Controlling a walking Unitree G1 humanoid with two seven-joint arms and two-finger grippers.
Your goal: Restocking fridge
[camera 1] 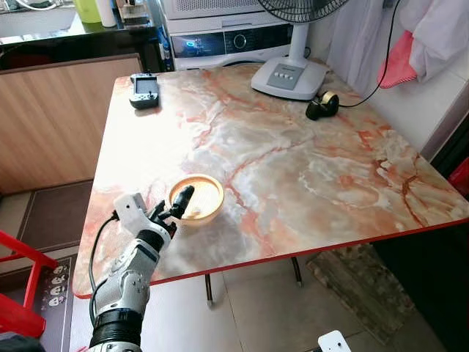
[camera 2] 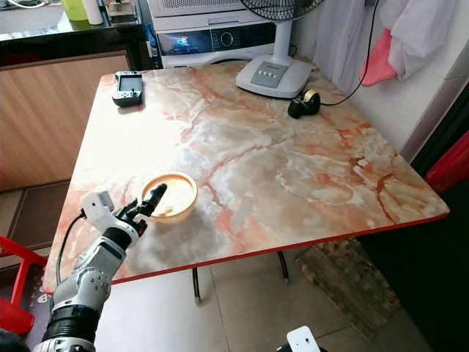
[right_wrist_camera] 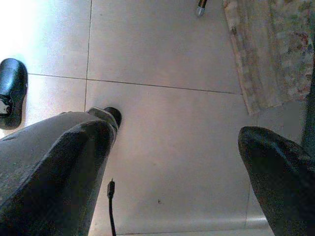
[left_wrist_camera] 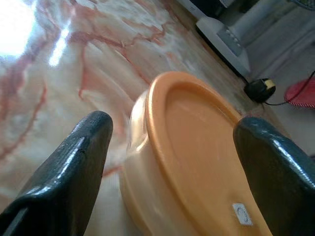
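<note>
A round, shallow orange container point(camera 1: 198, 198) sits on the marble table point(camera 1: 293, 169) near its front left edge. My left gripper point(camera 1: 173, 208) reaches over the table edge at the container's near side. In the left wrist view the gripper point(left_wrist_camera: 174, 128) is open. Its black fingers point(left_wrist_camera: 74, 162) stand wide apart, the left one outside the container point(left_wrist_camera: 197, 162) and the right one over it, with a gap showing only on the left side. My right gripper point(right_wrist_camera: 177, 130) hangs low over the tiled floor, open and holding nothing.
A fan base point(camera 1: 289, 75) and a black tape roll point(camera 1: 322, 106) stand at the table's far right, a handheld device point(camera 1: 145, 89) at the far left. A red chair point(camera 1: 18, 293) is at my left. A rug point(camera 1: 359, 286) lies under the table.
</note>
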